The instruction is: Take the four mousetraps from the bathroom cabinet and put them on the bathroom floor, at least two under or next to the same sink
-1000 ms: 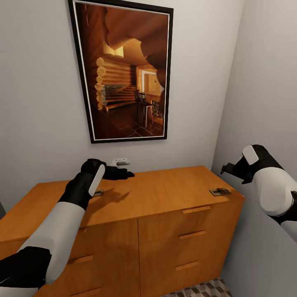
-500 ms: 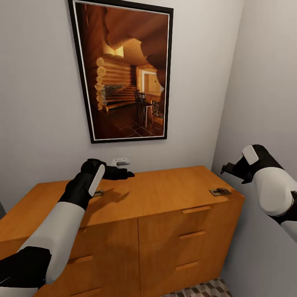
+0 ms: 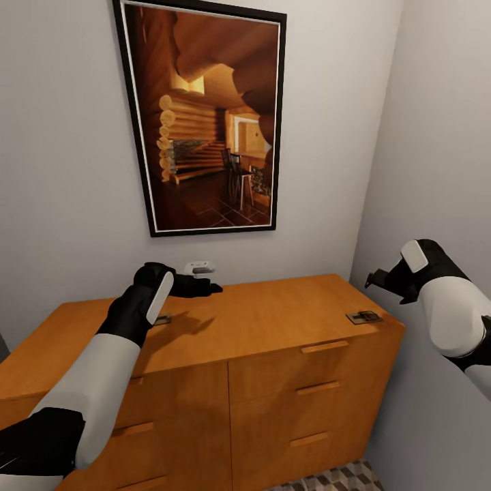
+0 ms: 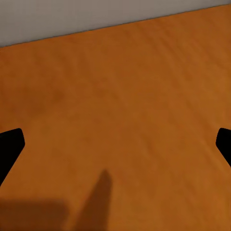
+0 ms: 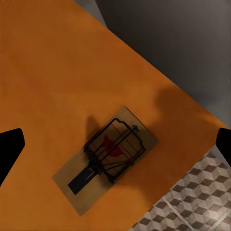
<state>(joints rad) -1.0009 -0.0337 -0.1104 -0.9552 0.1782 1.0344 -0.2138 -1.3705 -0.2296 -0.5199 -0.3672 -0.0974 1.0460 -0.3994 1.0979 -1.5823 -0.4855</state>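
Right wrist view looks straight down on a mousetrap [image 5: 106, 161] lying flat near the cabinet's [image 3: 273, 320] right front corner, patterned floor [image 5: 192, 197] beyond the edge. The right gripper [image 5: 115, 144] hangs above it, fingers spread wide and empty. The left gripper [image 4: 115, 144], equally apart, hovers over bare wood near a second trap [image 3: 162, 319] at the far left. A skewed descent could nudge the flat board off that corner, or pinch the wire bar instead.
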